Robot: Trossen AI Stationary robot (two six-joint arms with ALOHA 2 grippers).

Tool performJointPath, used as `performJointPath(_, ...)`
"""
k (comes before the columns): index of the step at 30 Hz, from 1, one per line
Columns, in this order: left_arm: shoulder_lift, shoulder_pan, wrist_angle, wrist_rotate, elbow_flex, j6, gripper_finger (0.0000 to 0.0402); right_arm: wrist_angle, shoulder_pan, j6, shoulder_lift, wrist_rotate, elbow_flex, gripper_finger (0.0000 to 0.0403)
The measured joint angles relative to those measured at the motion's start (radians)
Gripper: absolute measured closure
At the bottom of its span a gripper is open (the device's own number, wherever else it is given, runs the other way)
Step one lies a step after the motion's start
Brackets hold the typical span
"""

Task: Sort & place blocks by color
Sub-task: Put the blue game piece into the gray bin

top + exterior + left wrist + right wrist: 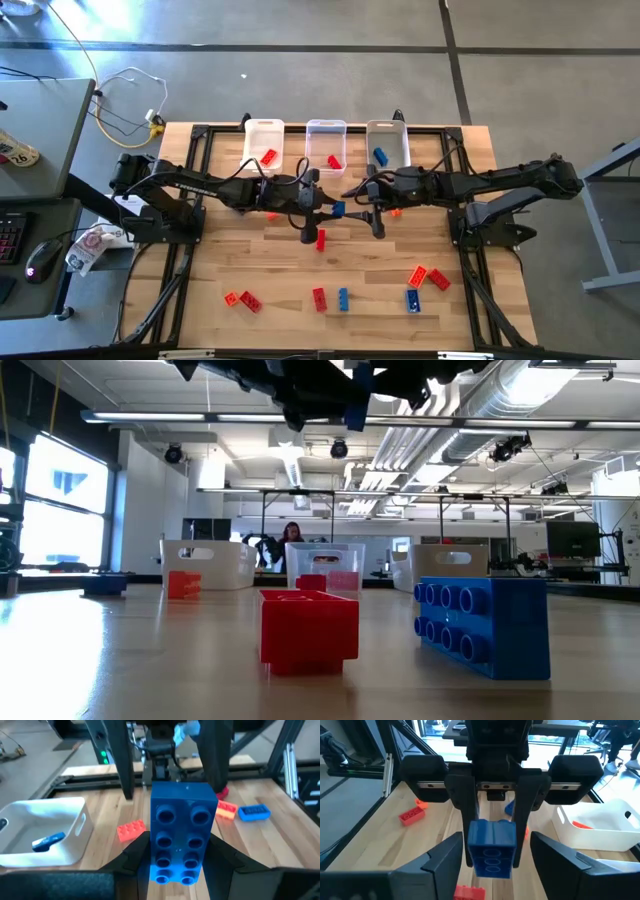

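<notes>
My two grippers meet above the middle of the table. My left gripper [325, 207] is shut on a blue block [179, 832] that juts out toward the right arm. My right gripper [495, 840] is open, with a finger standing off each side of that block's free end and not touching it. Directly below, a red block [320, 238] lies flat on the wood. Several more blocks lie along the near side, among them an orange one [232, 297], a red one [319, 298] and a blue one [412, 299]. My left gripper pinches the blue block by its two long sides [150, 851] between its two fingers [462, 815]. The fingers come in about level from the table's left and run along the block. The block is lifted clear of the table, its round studs toward the left wrist camera.
Three white bins stand in a row at the far edge: the left bin [252, 150] holds an orange block, the middle bin [325, 127] a red one, the right bin [400, 148] a blue one. Black frame rails border the tabletop. A desk stands off the left side.
</notes>
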Motion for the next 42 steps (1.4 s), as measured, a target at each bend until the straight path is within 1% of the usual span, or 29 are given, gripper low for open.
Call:
performJointPath(14,0.000,0.000,0.126,0.000,0.000,-0.015,0.0290,0.066,0.000,-0.033,0.000,-0.004,0.000,0.0186)
performJointPath(17,0.000,0.001,0.132,-0.006,0.000,-0.015,0.0290,0.080,0.000,-0.031,0.000,-0.003,0.000,0.0208)
performJointPath(19,0.000,0.002,0.132,-0.020,0.000,-0.019,0.0289,0.082,0.000,-0.028,0.000,-0.004,0.000,0.0235)
performJointPath(23,0.000,0.006,0.131,-0.031,0.000,-0.043,0.0273,0.085,-0.002,0.005,0.000,-0.014,0.000,0.0296)
performJointPath(33,0.000,0.026,0.130,-0.019,0.000,-0.041,0.0262,0.074,-0.002,0.023,0.000,-0.008,0.000,0.0298)
performJointPath(37,0.000,0.026,0.130,-0.024,0.000,-0.034,0.0250,0.070,-0.002,0.031,0.000,-0.009,0.000,0.0298)
performJointPath(42,0.000,0.028,0.127,-0.030,0.000,-0.026,0.0228,0.053,-0.001,0.032,0.000,0.015,0.000,0.0298)
